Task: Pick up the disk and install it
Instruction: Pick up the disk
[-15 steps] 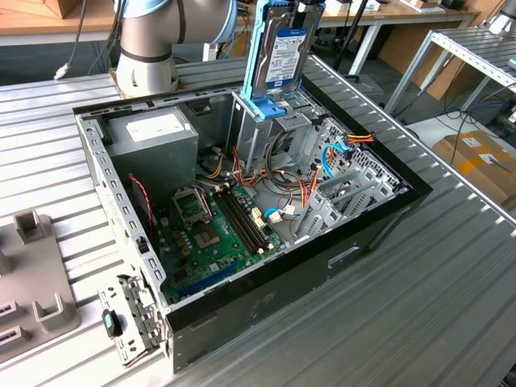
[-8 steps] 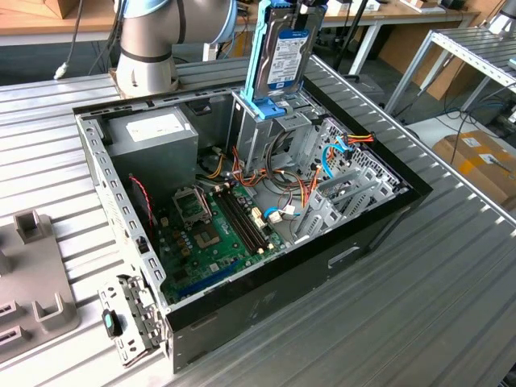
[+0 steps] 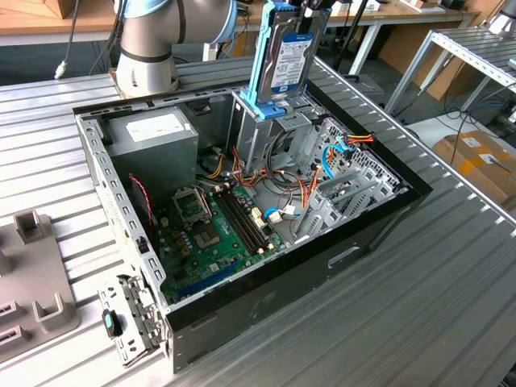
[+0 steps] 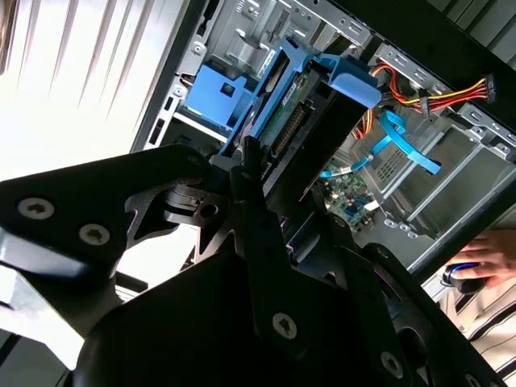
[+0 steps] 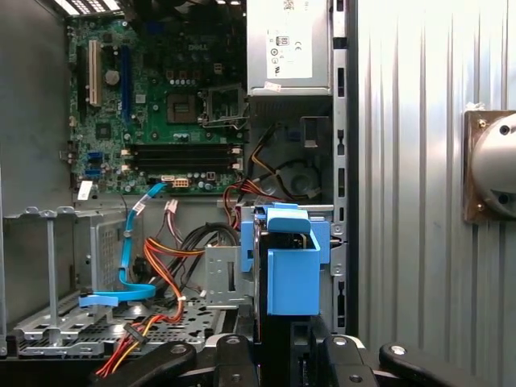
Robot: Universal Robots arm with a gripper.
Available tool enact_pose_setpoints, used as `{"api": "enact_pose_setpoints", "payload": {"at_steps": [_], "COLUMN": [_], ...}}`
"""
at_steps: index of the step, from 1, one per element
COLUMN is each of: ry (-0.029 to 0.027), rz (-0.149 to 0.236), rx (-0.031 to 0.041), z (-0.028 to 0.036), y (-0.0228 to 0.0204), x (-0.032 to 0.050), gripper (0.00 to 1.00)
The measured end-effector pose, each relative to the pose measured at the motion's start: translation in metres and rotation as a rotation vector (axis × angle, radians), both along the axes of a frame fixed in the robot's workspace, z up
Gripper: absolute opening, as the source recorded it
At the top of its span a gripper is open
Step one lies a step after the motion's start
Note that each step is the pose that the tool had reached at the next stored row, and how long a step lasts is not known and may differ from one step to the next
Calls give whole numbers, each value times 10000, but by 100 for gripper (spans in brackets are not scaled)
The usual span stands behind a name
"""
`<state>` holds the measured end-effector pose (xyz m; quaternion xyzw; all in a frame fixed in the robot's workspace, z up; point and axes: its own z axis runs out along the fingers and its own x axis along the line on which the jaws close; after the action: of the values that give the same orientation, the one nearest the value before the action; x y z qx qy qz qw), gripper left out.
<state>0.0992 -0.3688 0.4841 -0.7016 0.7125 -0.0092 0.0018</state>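
The disk (image 3: 290,60) hangs upright, its white and blue label facing the exterior view and light blue rails along its sides. My gripper (image 3: 301,6) is shut on its upper end at the frame's top. The disk's lower edge sits just above the metal drive cage (image 3: 260,137), close to the cage's blue latch (image 3: 271,108). In the first wrist view the disk (image 5: 292,274) shows edge-on between my black fingers (image 5: 234,355). In the second wrist view the disk (image 4: 310,129) slants down toward the cage, next to the latch (image 4: 214,95).
The open computer case (image 3: 379,218) lies on a ribbed metal table, with the grey power supply (image 3: 153,133), motherboard (image 3: 210,226) and loose cables (image 3: 339,149) inside. The arm's base (image 3: 145,48) stands behind it. A grey fixture (image 3: 36,278) lies at the exterior view's left. A person's hand (image 4: 484,251) rests nearby.
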Motion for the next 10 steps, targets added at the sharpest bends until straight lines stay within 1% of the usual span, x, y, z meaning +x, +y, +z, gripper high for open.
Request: {"api": "enact_pose_setpoints", "payload": {"at_steps": [10], "ry": [0], "rz": [0], "rx": [-1], "z": [0], "y": [-93], "x": [0], "gripper": [35]}}
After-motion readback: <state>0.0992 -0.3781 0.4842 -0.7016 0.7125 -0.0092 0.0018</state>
